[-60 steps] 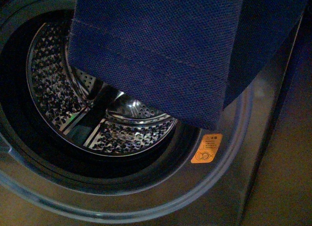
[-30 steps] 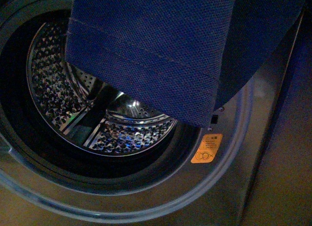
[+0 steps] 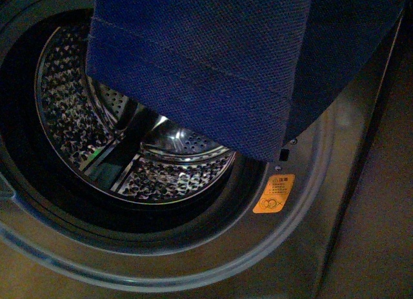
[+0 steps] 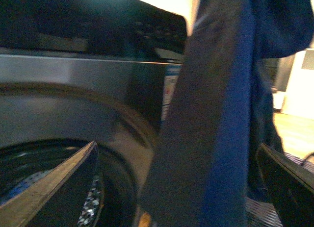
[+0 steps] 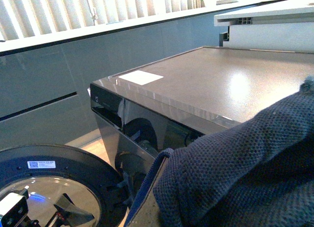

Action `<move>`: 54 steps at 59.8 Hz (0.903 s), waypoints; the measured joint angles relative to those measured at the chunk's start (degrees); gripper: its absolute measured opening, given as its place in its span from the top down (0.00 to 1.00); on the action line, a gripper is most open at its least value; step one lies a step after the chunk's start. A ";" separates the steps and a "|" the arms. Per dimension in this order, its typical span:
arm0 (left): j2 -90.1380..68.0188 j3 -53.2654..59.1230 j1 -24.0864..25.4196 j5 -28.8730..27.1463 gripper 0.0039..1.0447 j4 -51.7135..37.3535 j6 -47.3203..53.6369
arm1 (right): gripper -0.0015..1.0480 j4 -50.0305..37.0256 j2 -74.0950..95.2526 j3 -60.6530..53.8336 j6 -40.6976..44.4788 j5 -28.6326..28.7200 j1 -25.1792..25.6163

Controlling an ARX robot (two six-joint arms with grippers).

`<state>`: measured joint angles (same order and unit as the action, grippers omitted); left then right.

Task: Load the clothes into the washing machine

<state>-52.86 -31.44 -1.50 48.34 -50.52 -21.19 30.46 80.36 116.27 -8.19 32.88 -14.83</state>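
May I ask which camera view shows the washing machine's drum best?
The front view: the perforated drum lies in plain sight, lit and sharp, partly behind the clothes. The left wrist view catches a blurred sliver; the right wrist view shows none of it.

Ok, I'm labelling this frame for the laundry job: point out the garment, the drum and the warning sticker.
garment (image 3: 193, 92), front view, on its stitched hem band.
drum (image 3: 64, 112), front view, on its perforated side wall.
warning sticker (image 3: 273, 194), front view, on its orange middle.
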 joint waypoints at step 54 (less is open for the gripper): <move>-28.89 -28.41 -32.37 -6.32 0.06 15.39 13.42 | 0.95 0.00 0.00 0.00 0.00 0.00 0.00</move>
<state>-81.76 -59.86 -33.87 42.02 -35.14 -7.77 30.46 80.36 116.27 -8.19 32.88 -14.83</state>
